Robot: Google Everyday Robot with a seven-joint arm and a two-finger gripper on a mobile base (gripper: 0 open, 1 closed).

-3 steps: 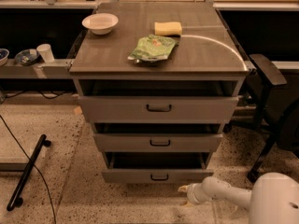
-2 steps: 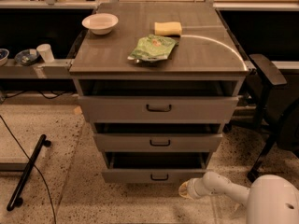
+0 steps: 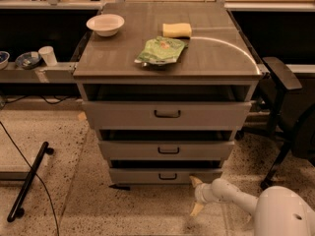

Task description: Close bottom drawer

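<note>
The bottom drawer (image 3: 147,176) is the narrowest and lowest of three grey drawers in the cabinet, with a small dark loop handle (image 3: 168,176). It stands out only slightly, with a thin dark gap above its front panel. My gripper (image 3: 196,195) is on the floor side just in front of the drawer's right part, on a white arm coming from the lower right. It is open, and its upper finger (image 3: 196,181) touches the lower right of the drawer front.
The middle drawer (image 3: 167,150) and top drawer (image 3: 167,114) stand further out. On the cabinet top lie a white bowl (image 3: 105,24), a green bag (image 3: 161,50) and a yellow sponge (image 3: 177,30). A black chair (image 3: 288,112) stands right, a black bar (image 3: 28,181) lies on the floor at left.
My gripper has moved forward against the bottom drawer's front. The bottom drawer has slid further into the cabinet.
</note>
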